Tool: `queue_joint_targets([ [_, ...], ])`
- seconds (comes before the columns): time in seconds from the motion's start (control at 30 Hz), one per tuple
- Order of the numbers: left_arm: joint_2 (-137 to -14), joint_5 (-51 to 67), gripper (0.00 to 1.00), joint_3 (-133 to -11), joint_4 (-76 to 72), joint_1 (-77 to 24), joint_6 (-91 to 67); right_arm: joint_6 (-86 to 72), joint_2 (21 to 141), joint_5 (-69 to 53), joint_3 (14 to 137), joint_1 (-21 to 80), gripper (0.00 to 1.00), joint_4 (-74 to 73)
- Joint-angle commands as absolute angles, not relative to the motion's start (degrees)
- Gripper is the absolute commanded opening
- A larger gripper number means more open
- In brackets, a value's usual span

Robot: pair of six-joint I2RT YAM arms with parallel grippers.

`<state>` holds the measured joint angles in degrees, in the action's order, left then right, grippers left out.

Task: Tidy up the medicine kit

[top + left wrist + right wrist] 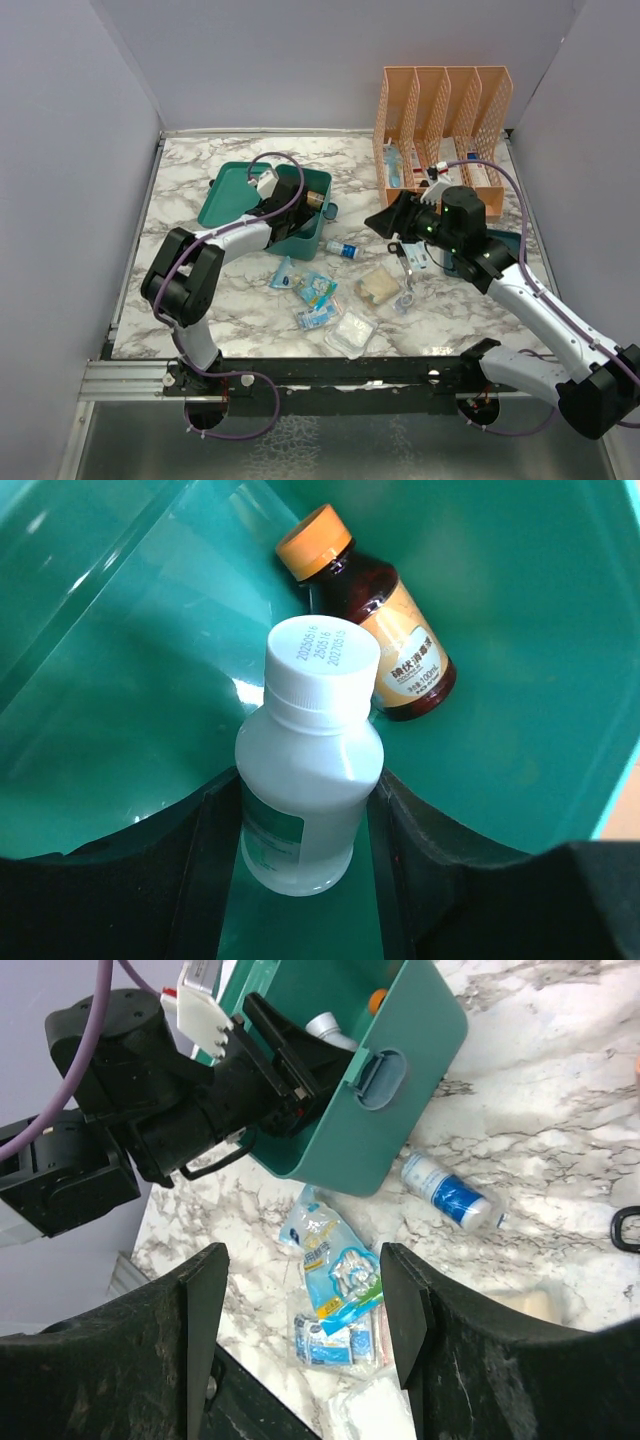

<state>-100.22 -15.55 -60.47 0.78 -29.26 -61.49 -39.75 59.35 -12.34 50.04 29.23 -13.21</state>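
Presently | left jaws clenched white bottle (308,770) inside medicine kit (232,196), tabletop (180,170) 10 o'clock | right jaws released, empty | kit judged rigid, light, slippery: grip wall rim.

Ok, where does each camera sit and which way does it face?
Top external: above, behind the bases, facing down at the table; both arms show.
Left wrist: on the left arm, facing into the medicine kit; left pincer grips a white bottle.
Right wrist: on the right arm, facing the kit's latch side; open right pincer shows.
Shared: all see the kit.
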Motion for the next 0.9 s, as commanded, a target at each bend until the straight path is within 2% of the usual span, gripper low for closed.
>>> queue_joint_targets([
  [0.0,-100.6,-16.9,0.55,-62.5,0.1,-29.4,-62.1,-38.2,58.7,-7.0,52.3,29.3,0.62,-15.1],
  [0.2,-102.6,-15.4,0.67,-63.2,0.0,-29.4,-61.2,-36.8,59.9,-1.9,53.5,29.3,0.62,-16.9],
  [0.33,-103.8,-14.5,0.67,-64.3,-0.1,-29.4,-59.2,-36.4,61.1,-1.5,54.0,29.3,0.62,-16.7],
  [0.57,-104.5,-12.7,0.57,-65.5,-1.3,-29.4,-57.5,-36.9,62.8,-2.1,53.2,29.3,0.62,-15.7],
  [0.7,-102.5,-11.1,0.57,-65.1,-2.7,-29.4,-57.3,-36.7,63.3,-2.0,53.2,29.3,0.62,-15.5],
  [0.87,-99.5,-11.1,0.62,-64.2,-3.9,-29.4,-56.2,-36.6,63.7,-2.1,53.1,29.3,0.62,-15.1],
])
